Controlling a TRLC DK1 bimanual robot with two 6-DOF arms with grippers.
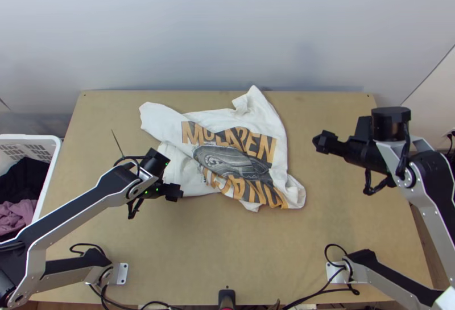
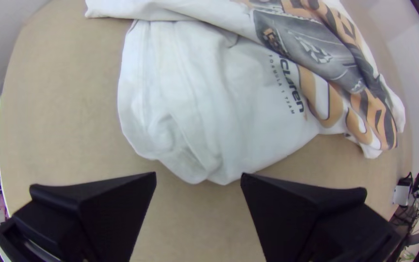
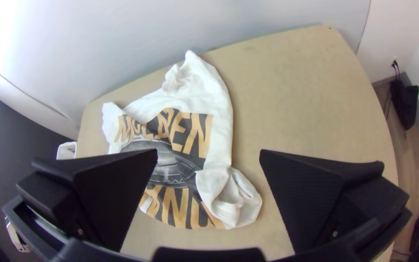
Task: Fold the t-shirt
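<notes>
lying bunched, white t-shirt, orange-and-black print

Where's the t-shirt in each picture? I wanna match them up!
Top view: the shirt lies rumpled around the table's middle.
Left wrist view: the shirt is ahead of the left gripper.
Right wrist view: the shirt is partly behind one finger of the right gripper.
Landmark in all three: the car picture on the shirt.
</notes>
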